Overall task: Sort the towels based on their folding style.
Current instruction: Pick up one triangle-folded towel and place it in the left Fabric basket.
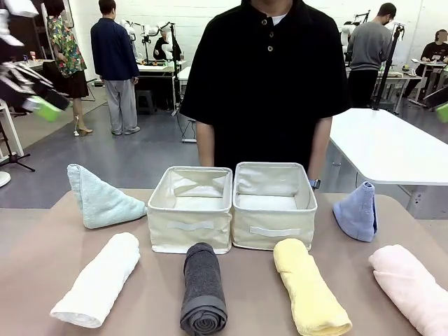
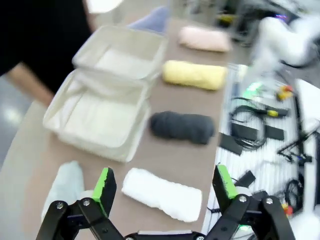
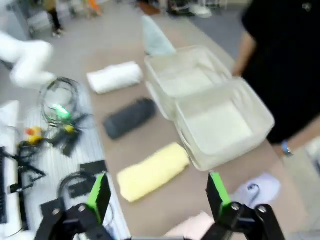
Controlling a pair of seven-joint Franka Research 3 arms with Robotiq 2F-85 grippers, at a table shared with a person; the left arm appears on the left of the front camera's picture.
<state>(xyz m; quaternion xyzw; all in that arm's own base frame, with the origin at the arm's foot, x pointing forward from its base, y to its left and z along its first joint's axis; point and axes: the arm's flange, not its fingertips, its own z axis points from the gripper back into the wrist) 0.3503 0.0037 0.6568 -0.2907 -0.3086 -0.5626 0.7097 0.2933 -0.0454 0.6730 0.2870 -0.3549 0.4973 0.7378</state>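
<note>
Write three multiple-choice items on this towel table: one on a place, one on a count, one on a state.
1. Where does the dark grey towel lie?
A. in front of the left bin
B. inside the right bin
C. on the floor

2. How many towels are folded into cones?
A. one
B. two
C. four

3. How do the left gripper's jaws stand?
A. shut on a towel
B. shut on a bin
C. open, holding nothing

Answers:
1 A: it lies on the table, on the robot's side of that bin.
2 B: the mint-blue towel and the periwinkle towel are the cones.
3 C: the green pads stand wide apart with nothing gripped between them.
</note>
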